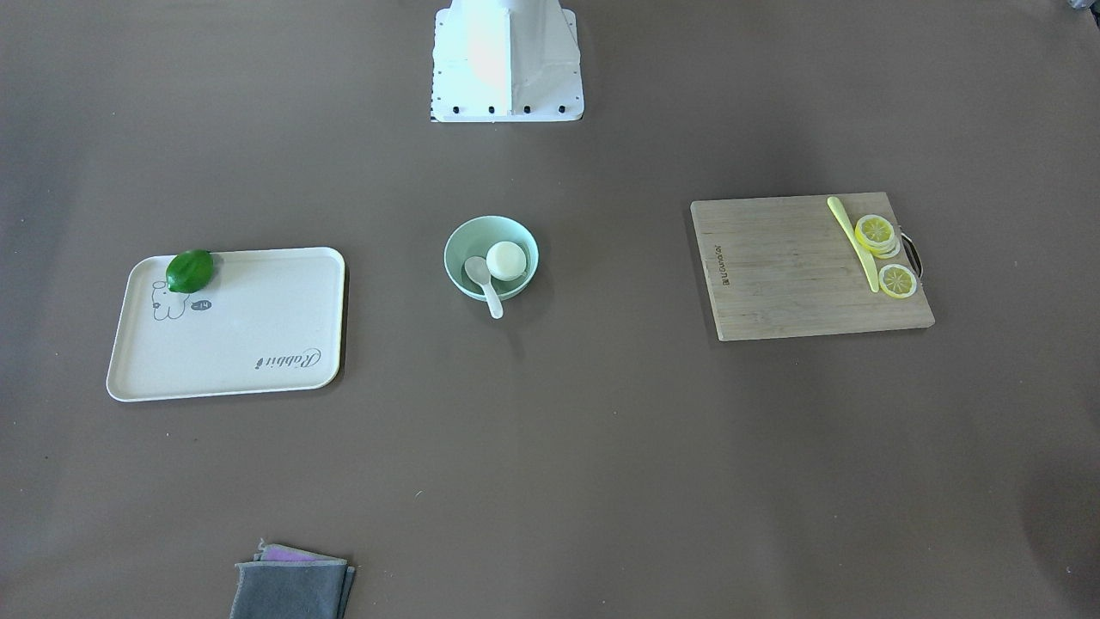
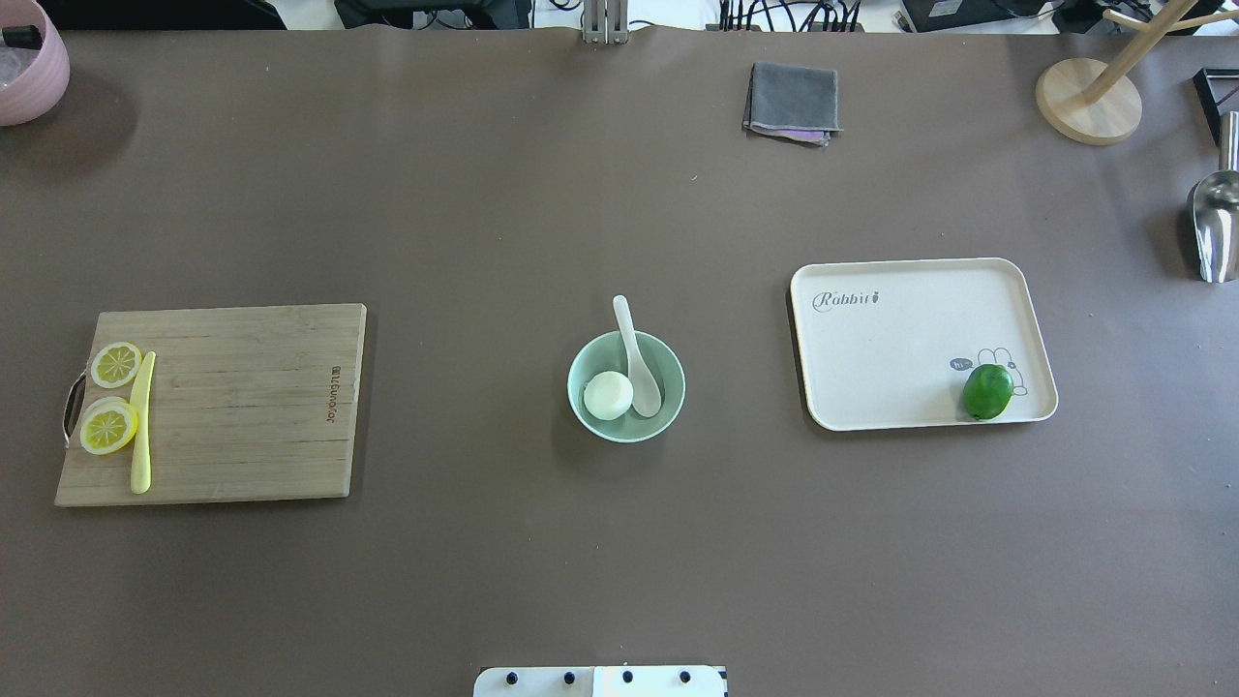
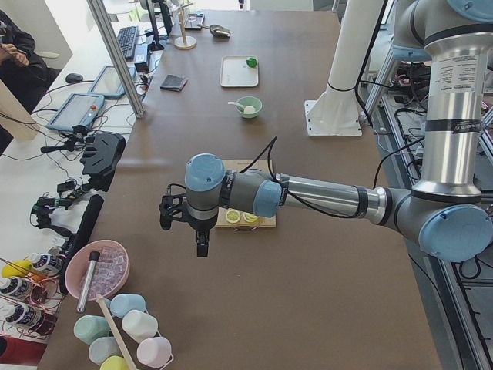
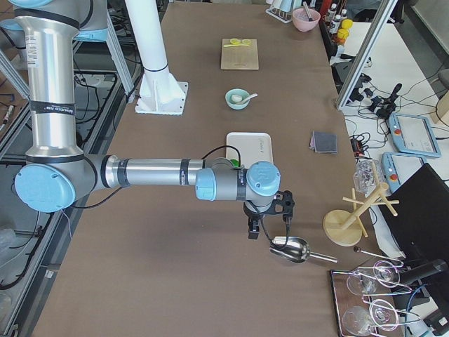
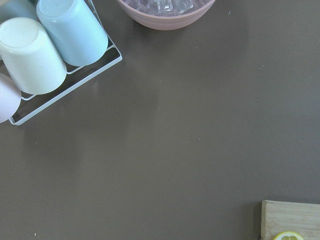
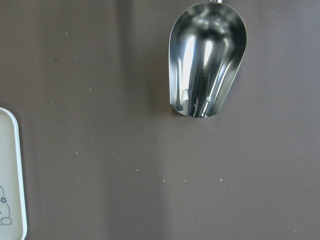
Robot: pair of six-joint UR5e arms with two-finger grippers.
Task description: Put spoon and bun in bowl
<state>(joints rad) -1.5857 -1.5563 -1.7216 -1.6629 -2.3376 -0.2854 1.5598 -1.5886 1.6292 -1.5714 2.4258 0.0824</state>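
Surface: you look down on a brown table point(image 2: 484, 242) that fills the overhead view, with the robot's white base at the bottom edge.
Bowl: the mint-green bowl point(image 2: 675, 387) stands upright at the centre of the frame.
Bun: the white bun point(image 2: 608, 395) lies inside the bowl, in the lower left of its hollow.
Spoon: the spoon point(image 2: 634, 353) has its scoop in the bowl just right of the bun, and its handle leans out over the upper rim.
Left gripper: the left gripper point(image 3: 183, 227) hangs over the table at centre-left of the exterior left view. You cannot tell how its jaws stand.
Right gripper: the right gripper point(image 4: 269, 214) hangs high over the table near a metal scoop point(image 6: 207, 57). You cannot tell its jaw state either.
Right of frame: a lime point(image 2: 987, 391) sits in the lower right corner of a cream tray point(image 2: 891, 358).
Left of frame: a yellow knife point(image 2: 142, 426) and lemon slices point(image 2: 108, 426) lie on a cutting board point(image 2: 252, 407).
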